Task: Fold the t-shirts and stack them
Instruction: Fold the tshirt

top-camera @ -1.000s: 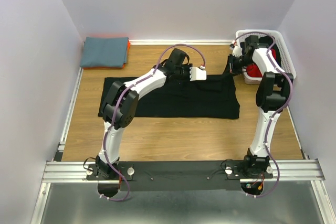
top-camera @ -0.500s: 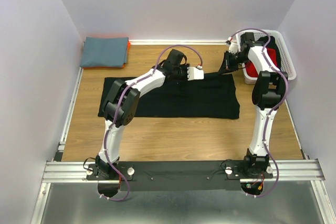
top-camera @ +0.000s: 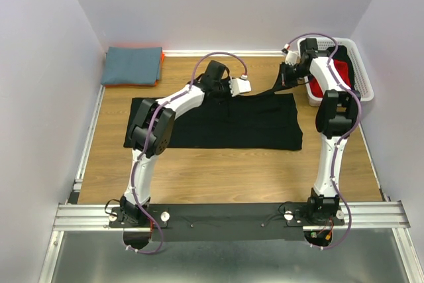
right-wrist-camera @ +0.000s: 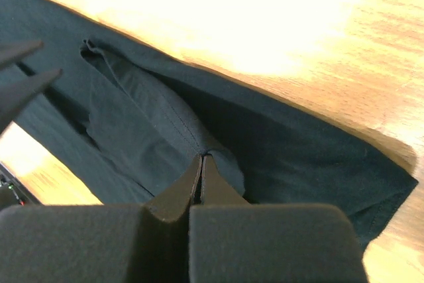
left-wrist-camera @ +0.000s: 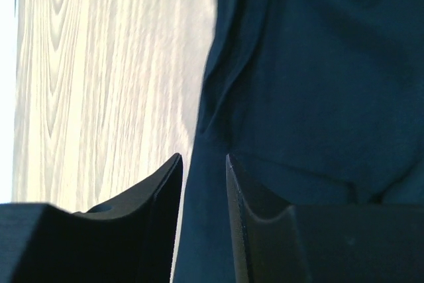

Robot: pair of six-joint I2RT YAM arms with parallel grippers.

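Note:
A large black t-shirt (top-camera: 218,124) lies spread across the middle of the wooden table. My left gripper (top-camera: 241,90) is at the shirt's far edge. In the left wrist view its jaws (left-wrist-camera: 202,160) stand apart, with the edge of the black cloth (left-wrist-camera: 318,64) showing in the gap between them. My right gripper (top-camera: 285,77) is shut on a fold of the same shirt (right-wrist-camera: 132,117) at its far edge, left of the far right corner, and holds that part up off the table. The pinch shows in the right wrist view (right-wrist-camera: 201,158). A folded slate-blue t-shirt (top-camera: 132,64) rests on an orange one (top-camera: 161,64) at the back left.
A white mesh basket (top-camera: 363,74) stands at the back right with a red t-shirt (top-camera: 339,71) and dark cloth inside. Pale walls close in on three sides. Bare wood (top-camera: 218,170) lies between the black shirt and the arm bases.
My left gripper has opened and drawn back to the left along the shirt's far edge. The right gripper has shifted slightly left, still shut on the lifted fold.

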